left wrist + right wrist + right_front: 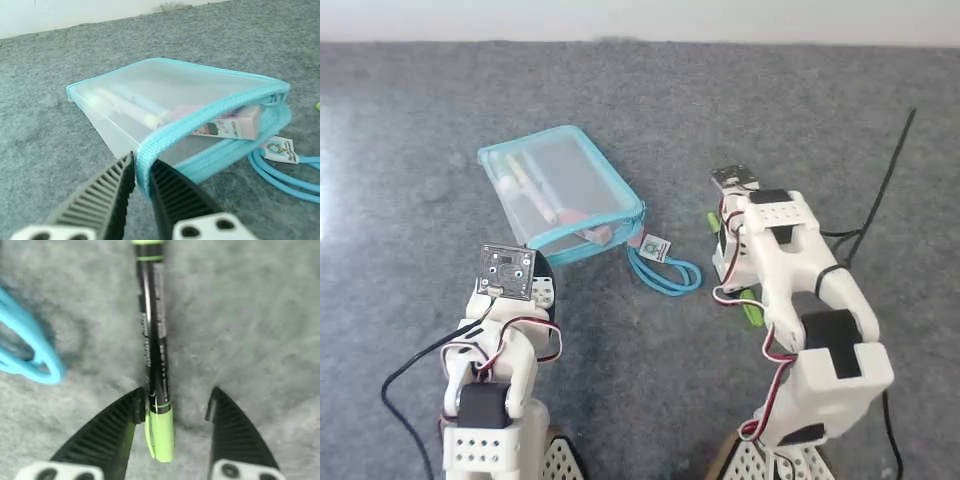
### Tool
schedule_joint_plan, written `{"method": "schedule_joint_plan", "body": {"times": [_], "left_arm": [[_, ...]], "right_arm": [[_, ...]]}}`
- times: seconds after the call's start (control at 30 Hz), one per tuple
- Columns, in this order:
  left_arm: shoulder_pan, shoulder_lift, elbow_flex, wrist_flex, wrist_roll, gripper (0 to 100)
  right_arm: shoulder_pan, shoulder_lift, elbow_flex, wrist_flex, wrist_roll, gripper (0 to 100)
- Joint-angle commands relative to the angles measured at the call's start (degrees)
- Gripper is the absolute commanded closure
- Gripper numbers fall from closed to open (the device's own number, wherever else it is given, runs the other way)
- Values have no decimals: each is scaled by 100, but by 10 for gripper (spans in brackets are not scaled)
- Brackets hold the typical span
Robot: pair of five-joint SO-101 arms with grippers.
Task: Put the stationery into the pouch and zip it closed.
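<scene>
Seemingly the loading step is near its end: one pen [154,350] lies out on the grey desk [420,120], well apart from the pouch [165,95], which holds the other stationery.

The left end effector [142,182] is clamped on the turquoise zip edge at one end of the pouch mouth. The clear mesh pouch lies flat on the desk with the mouth gaping. Pale markers [125,107] lie along its length inside, and a pink boxed eraser [235,127] sits just within the opening. Its blue wrist cord [670,272] trails out on the desk towards the other arm.

The right end effector [175,402] hangs over the black pen with the green cap. Its jaws are spread to either side of the barrel near the capped end. One jaw touches the pen and the other stands clear of it.

The next move, as I judge it, is to shut those jaws squarely on the barrel. Contact is uneven now, so the pen may roll or swing as it is pinched. After that comes a lift, a carry across to the pouch, and a feed in lengthwise, aligned with the markers. The eraser at the mouth could block the way, so the pen should go in beside it. The zip waits until the pen is inside, with the left grip bracing the pouch.
</scene>
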Motion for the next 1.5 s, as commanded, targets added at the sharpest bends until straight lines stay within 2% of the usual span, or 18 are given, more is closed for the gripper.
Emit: {"method": "schedule_joint_plan", "body": {"times": [0.0,0.17,0.37,0.6,0.83,0.93,1.07,1.23,1.47], "left_arm": [[-18,-9,-92,-220,62,988],[-18,-9,-92,-202,62,988],[-18,-9,-92,-193,62,988],[-18,-9,-92,-220,62,988],[-9,-9,-92,-220,62,988],[-9,-9,-84,-220,62,988],[-9,-9,-40,-229,62,988],[-9,-9,-40,-229,62,988],[-9,-9,-40,-229,62,988]], "right_arm": [[-13,-497,246,180,-53,822],[-154,-673,615,136,-44,827],[-171,-708,703,-40,-35,997],[-154,-936,677,171,185,991],[66,-3073,721,875,202,991],[-338,-4048,712,1270,308,991],[-1446,-5024,695,2088,941,991],[-2580,-5490,677,2967,1389,991],[-2712,-5244,677,3248,1486,991]]}}
